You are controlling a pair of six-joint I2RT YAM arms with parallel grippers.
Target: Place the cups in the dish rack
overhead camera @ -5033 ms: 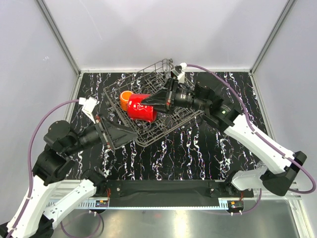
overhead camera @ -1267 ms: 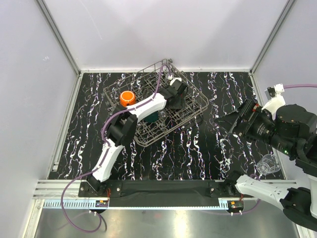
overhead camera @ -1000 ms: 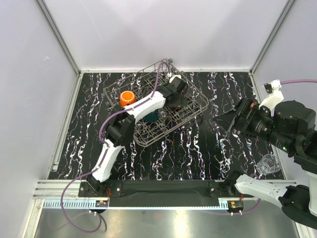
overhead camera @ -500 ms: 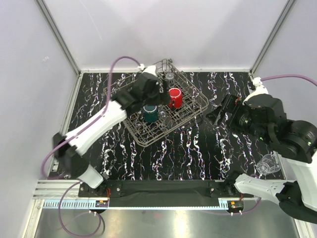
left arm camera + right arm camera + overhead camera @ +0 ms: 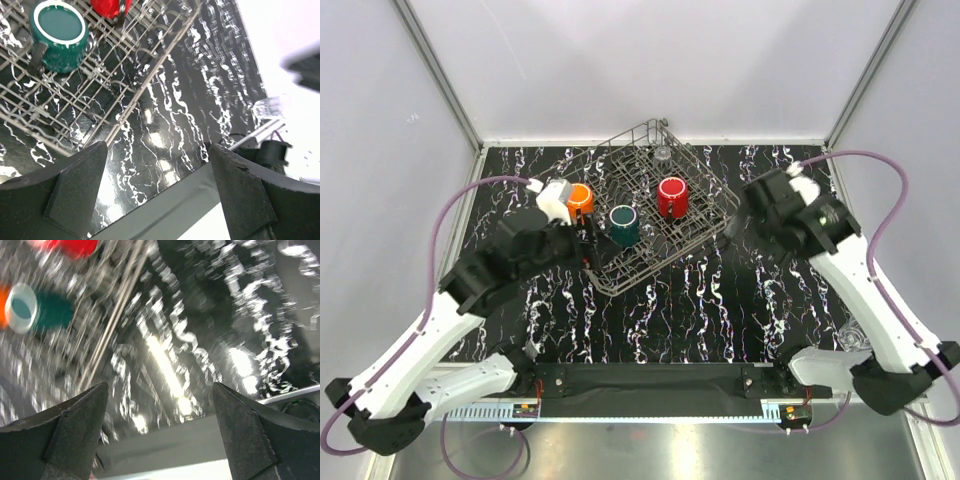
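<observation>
No writing, number, brand or sign can be read in any of the three views. The pale strip [image 5: 460,411] at the lower left of the top view bears fine marks, but they are too small to make out. The right wrist view is too blurred for any lettering to show.

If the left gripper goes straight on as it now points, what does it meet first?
The left gripper, open, would probably meet the bare table, just beside the dish rack; depth is unclear.
</observation>
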